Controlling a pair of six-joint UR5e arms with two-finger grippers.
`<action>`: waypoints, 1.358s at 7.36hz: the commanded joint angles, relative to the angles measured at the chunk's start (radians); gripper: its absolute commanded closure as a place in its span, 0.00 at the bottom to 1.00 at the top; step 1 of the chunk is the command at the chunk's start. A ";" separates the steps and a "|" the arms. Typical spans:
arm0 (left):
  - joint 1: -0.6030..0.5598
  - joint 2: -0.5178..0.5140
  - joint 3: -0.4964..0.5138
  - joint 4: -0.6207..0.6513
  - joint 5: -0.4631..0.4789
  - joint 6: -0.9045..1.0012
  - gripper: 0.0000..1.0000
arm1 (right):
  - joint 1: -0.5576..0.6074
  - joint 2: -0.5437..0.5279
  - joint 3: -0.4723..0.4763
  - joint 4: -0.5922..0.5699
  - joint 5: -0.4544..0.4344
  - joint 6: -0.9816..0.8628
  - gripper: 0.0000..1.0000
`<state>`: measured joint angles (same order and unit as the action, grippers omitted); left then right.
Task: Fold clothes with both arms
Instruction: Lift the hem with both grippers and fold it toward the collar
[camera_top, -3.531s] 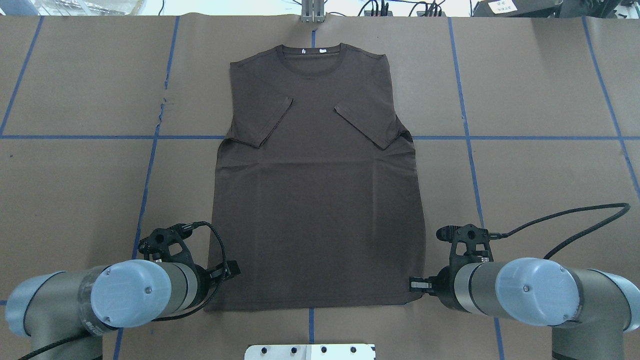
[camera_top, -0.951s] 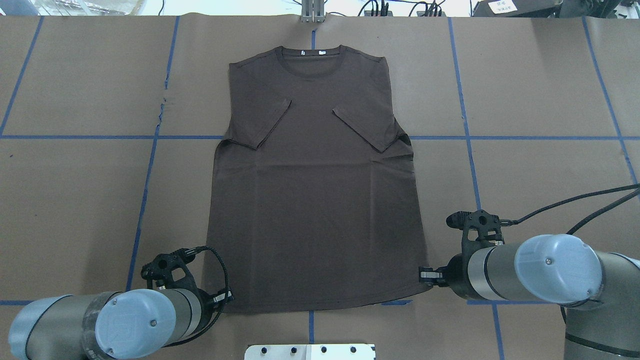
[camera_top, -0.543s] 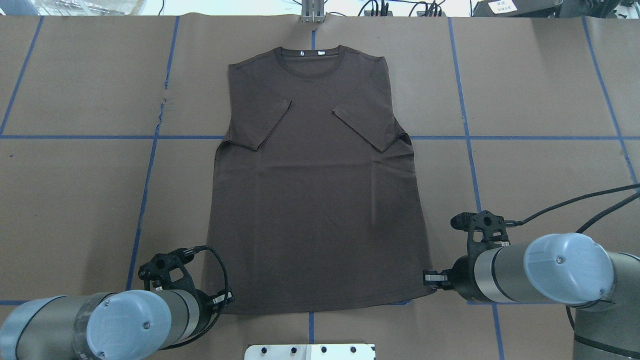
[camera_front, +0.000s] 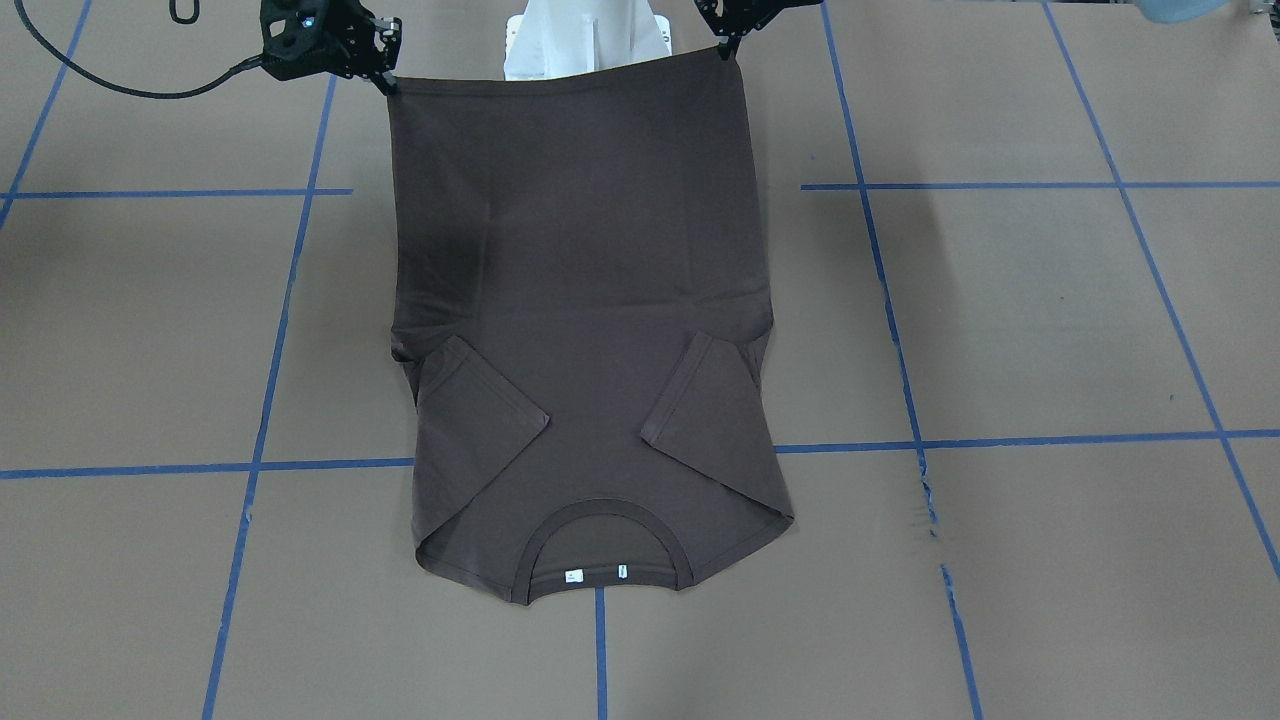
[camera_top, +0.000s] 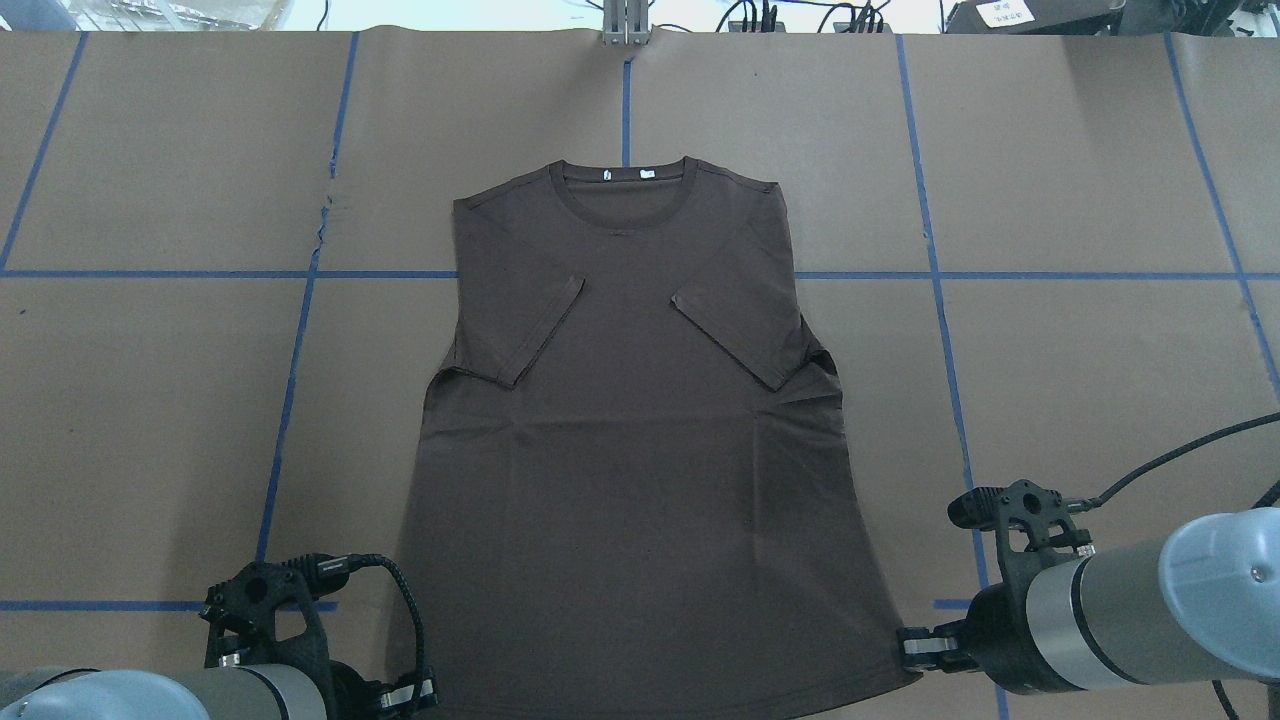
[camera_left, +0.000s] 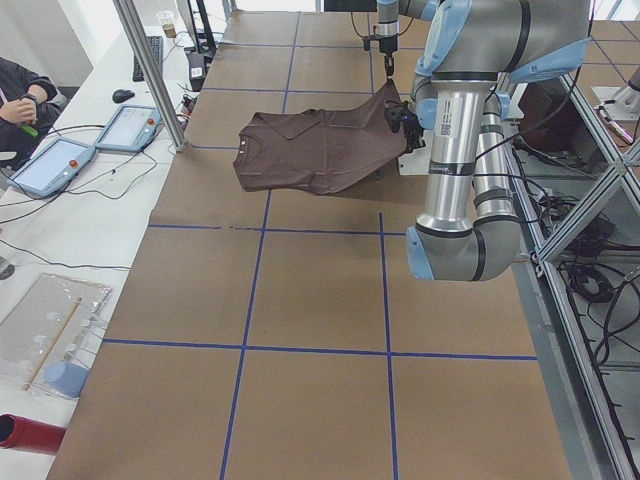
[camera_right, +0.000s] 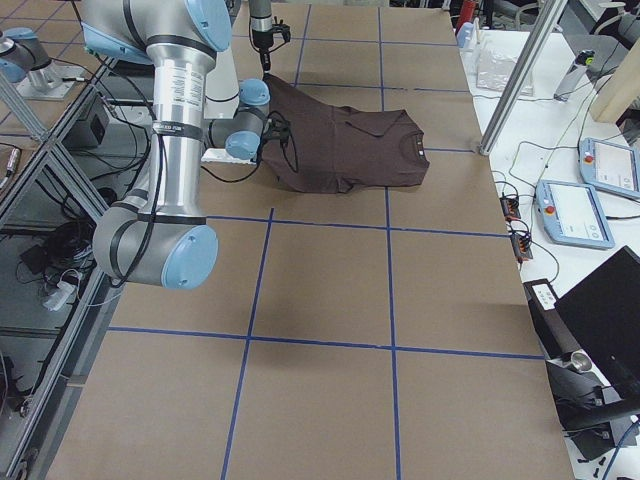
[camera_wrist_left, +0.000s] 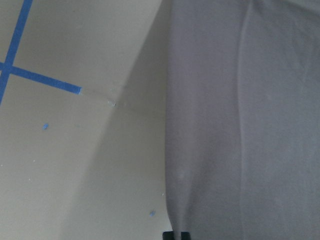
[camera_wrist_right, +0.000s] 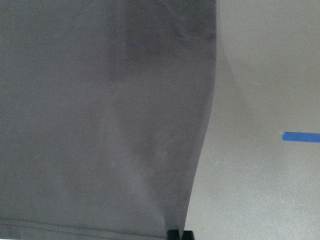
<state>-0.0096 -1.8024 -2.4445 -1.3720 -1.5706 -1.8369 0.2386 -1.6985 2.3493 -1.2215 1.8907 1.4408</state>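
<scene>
Our left gripper (camera_top: 408, 692) and right gripper (camera_top: 912, 648) clamp the T-shirt (camera_top: 640, 450) by its bottom-frame corners; uneven pulling could free one.

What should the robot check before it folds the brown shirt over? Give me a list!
1. Left end effector grips a hem corner of the T-shirt: ok.
2. Right end effector grips the other hem corner: ok.
3. Hem pulled straight between them: ok.
4. Both sleeves folded in over the chest: ok.
5. Collar end lying on the table: ok.
6. Cloth smooth: not ok, wrinkles beside one sleeve.
</scene>
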 joint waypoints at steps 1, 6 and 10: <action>-0.100 -0.037 0.016 0.001 0.000 0.123 1.00 | 0.123 0.081 -0.065 -0.003 0.008 -0.185 1.00; -0.473 -0.153 0.319 -0.101 -0.068 0.453 1.00 | 0.471 0.373 -0.399 -0.009 0.070 -0.398 1.00; -0.656 -0.279 0.644 -0.284 -0.069 0.590 1.00 | 0.565 0.630 -0.721 -0.001 0.074 -0.413 1.00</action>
<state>-0.6053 -2.0276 -1.9308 -1.5765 -1.6395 -1.2867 0.7793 -1.1390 1.7276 -1.2247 1.9654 1.0303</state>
